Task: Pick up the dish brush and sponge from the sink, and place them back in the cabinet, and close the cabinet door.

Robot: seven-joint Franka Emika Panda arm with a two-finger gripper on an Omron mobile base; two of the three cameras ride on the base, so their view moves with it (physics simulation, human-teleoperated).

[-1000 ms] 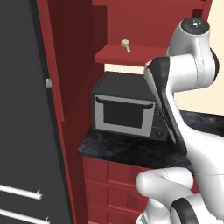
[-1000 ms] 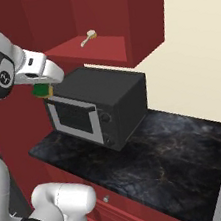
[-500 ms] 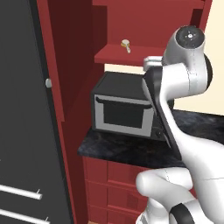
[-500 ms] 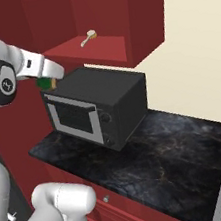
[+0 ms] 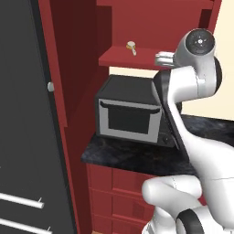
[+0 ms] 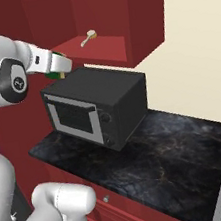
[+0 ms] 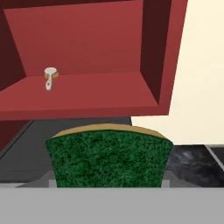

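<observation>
My gripper (image 6: pixel 58 66) is shut on the dark green sponge (image 7: pixel 109 155), whose yellowish edge faces up. It hovers above the front left corner of the microwave, just below and in front of the red shelf of the open cabinet (image 7: pixel 92 94). The dish brush (image 7: pixel 50 78) lies on that shelf toward its left, its cream head (image 5: pixel 131 45) up; it also shows in the right base view (image 6: pixel 89 37). The cabinet door (image 5: pixel 75 64) stands swung open to the left. The sink is out of view.
A dark grey microwave (image 6: pixel 96 104) sits on the black marbled counter (image 6: pixel 169 148) right under the cabinet. Red drawers (image 5: pixel 121 183) run below the counter. A dark grey refrigerator (image 5: pixel 23 137) with silver handles stands at the left. A cream wall lies to the right.
The arm has raised the sponge and carried it forward, from beside the microwave's upper corner up toward the shelf's front edge. The brush has not moved.
</observation>
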